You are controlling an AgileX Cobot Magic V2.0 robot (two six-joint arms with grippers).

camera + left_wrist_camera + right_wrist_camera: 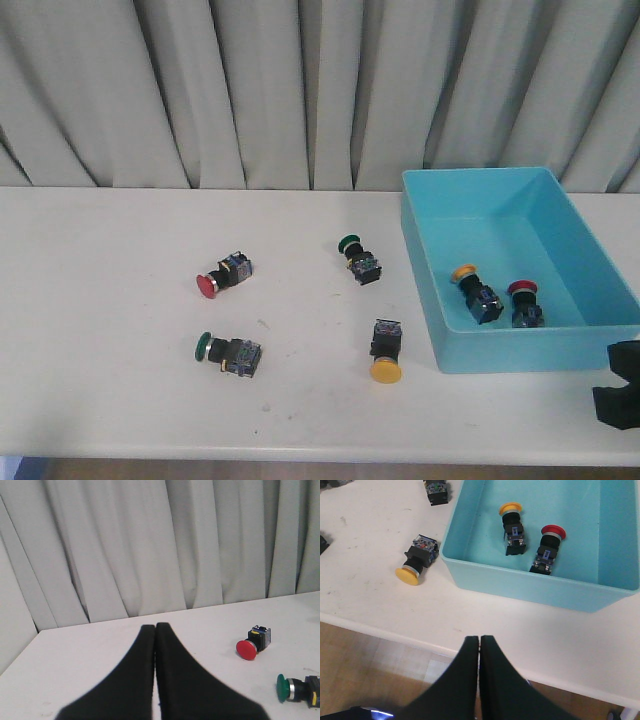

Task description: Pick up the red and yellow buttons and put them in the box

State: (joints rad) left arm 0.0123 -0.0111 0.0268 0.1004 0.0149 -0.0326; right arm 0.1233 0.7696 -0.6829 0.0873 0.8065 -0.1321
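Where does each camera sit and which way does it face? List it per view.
Front view: faces forward over the table toward the curtain; right gripper at the edge.
Left wrist view: low over the table, faces the curtain; shut jaws, red button.
Right wrist view: looks down past the table edge at the box; shut jaws.
Shared: the loose yellow button in front and right wrist views.

Box (pixel 500 205): stood on the desk (pixel 100 300) at right of frame.
In the box: two buttons (pixel 476 292) (pixel 524 302) side by side near its lower wall.
Centre-left: one button (pixel 222 276), another (pixel 230 353) below it.
Centre: one button (pixel 360 258) just left of the box, another (pixel 386 351) lower, near the box's lower left corner.
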